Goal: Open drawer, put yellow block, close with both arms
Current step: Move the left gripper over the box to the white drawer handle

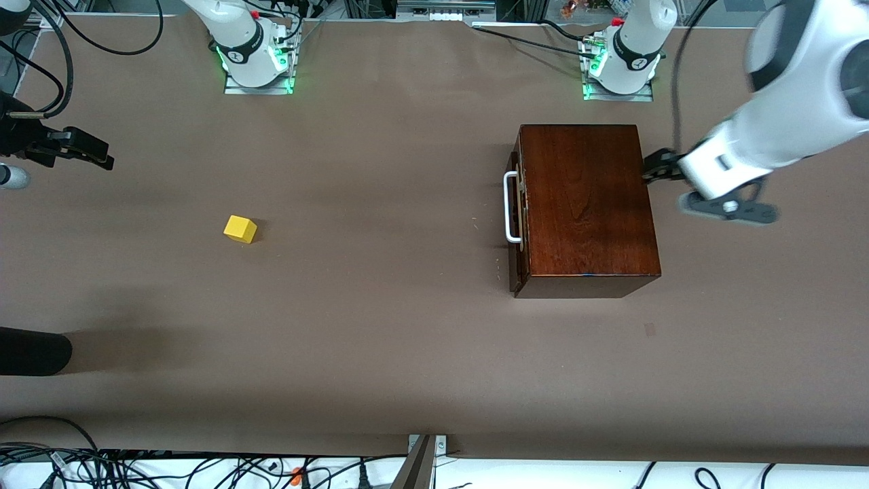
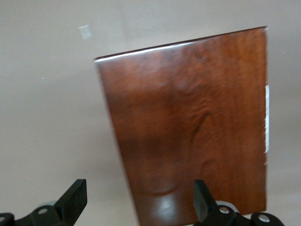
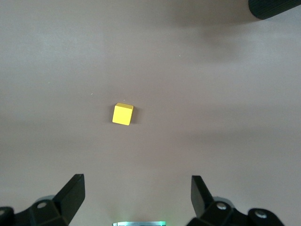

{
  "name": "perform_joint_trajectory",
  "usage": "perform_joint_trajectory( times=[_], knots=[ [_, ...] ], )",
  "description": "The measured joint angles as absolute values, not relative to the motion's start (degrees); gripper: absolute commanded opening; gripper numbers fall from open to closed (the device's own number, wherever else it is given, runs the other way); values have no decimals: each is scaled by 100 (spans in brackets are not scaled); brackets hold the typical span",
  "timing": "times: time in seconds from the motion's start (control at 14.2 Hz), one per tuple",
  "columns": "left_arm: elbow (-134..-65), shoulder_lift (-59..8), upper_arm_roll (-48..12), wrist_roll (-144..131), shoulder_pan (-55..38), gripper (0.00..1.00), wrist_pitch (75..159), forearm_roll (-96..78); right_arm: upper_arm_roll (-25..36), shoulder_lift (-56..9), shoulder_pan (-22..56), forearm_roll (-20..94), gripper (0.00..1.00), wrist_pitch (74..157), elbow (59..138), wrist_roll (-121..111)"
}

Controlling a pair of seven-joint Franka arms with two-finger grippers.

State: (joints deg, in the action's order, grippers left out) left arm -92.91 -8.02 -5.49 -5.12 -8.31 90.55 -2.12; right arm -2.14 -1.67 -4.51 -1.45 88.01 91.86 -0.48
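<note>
The dark mahogany box (image 1: pixel 587 204) stands toward the left arm's end of the table. Its drawer (image 1: pixel 517 210) is shut, and the white handle (image 1: pixel 510 207) faces the right arm's end. My left gripper (image 1: pixel 656 168) is open and empty, over the box's edge away from the handle. In the left wrist view the box top (image 2: pixel 188 122) fills only the right part of the space between the open fingers (image 2: pixel 75 197). The yellow block (image 1: pixel 240 229) lies on the table toward the right arm's end. My right gripper (image 1: pixel 102 156) is open and empty above the table, apart from the block (image 3: pixel 122 114).
A black rounded object (image 1: pixel 34 352) juts in at the right arm's end of the table, near the front camera, and also shows in the right wrist view (image 3: pixel 275 7). Cables (image 1: pixel 136 465) lie along the table's front edge. The brown table (image 1: pixel 380 272) spreads between block and box.
</note>
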Motion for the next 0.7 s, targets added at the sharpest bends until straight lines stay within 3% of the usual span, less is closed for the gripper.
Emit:
perform_joint_trajectory(
  times=[0.28,0.7],
  knots=[
    [-9289,-1121,-1000,-1985,-1441,100,9572,-215,-208,-168,-451,-145,100,8801,9186,-47],
    [-9301,-1890,-1069,-4032,-2946,100,10180,967,-201,-169,-451,-145,100,8801,9186,-47]
  ],
)
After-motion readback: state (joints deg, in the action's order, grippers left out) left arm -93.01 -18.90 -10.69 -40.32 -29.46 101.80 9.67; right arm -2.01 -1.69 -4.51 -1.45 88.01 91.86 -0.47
